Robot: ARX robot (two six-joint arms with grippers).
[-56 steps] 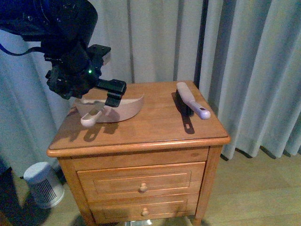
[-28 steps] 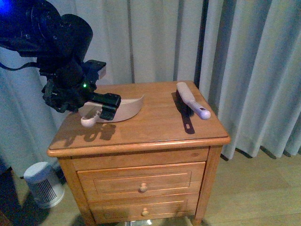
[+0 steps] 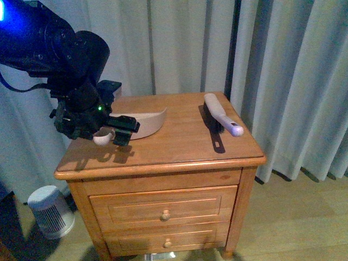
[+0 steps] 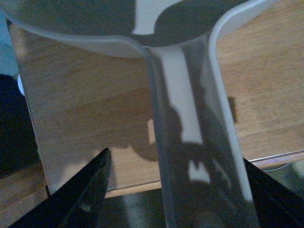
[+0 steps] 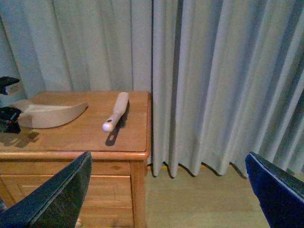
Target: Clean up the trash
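Hanging over the nightstand [image 3: 179, 144] at the left of the front frame, the left gripper [image 3: 120, 131] is straddling the pale dustpan [image 3: 144, 122] handle [image 4: 194, 142] with jaws wide, the right gripper [image 5: 168, 159] is gaping empty too, and where the trash is lying I cannot tell.

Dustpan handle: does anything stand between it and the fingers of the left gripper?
Nothing visible does. The dustpan handle lies between the open fingers of the left gripper, with the nightstand top beneath it. No trash shows in any view.
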